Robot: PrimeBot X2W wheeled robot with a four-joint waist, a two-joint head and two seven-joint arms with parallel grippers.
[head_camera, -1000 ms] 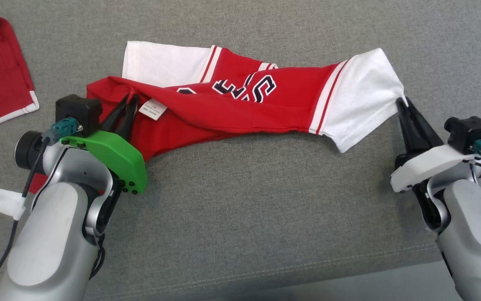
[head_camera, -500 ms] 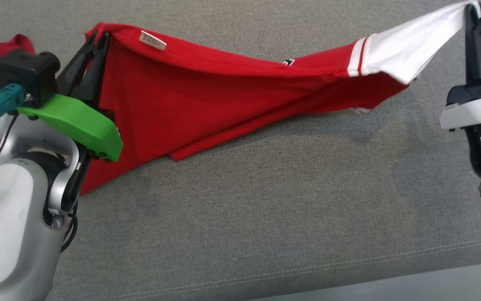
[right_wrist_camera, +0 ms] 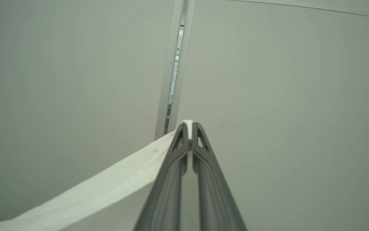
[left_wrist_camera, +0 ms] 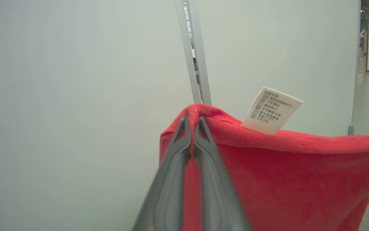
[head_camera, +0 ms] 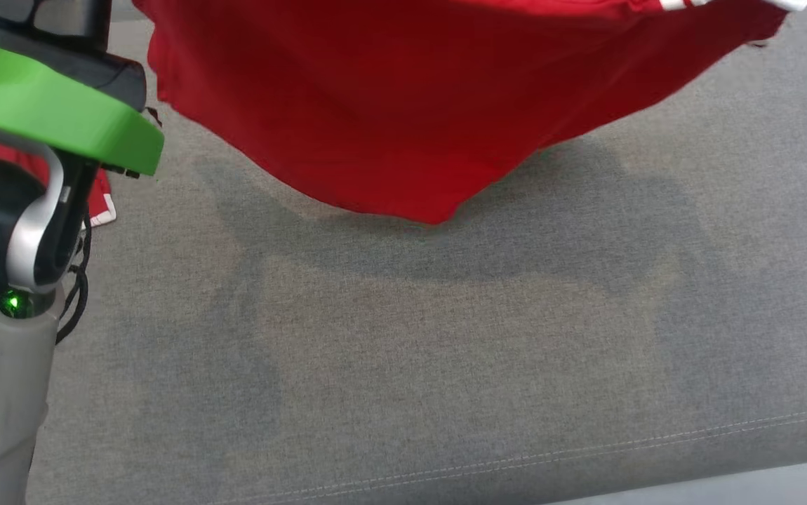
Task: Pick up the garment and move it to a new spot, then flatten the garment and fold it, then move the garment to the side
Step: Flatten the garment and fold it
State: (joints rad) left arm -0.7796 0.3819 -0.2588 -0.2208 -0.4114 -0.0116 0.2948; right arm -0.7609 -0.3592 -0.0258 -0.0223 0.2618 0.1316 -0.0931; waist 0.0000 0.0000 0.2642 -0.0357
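Red knit cloth, the white-sleeved jersey garment [head_camera: 403,105] hangs stretched between my arms above the grey woven upholstery surface [head_camera: 445,365]. My left gripper [left_wrist_camera: 191,117] is clamped on its red edge beside a white care label [left_wrist_camera: 271,110]. My right gripper [right_wrist_camera: 189,126] pinches the white sleeve end [right_wrist_camera: 107,192].

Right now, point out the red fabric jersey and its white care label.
red fabric jersey [head_camera: 403,105], head view, hanging middle
white care label [left_wrist_camera: 271,110], left wrist view, printed face
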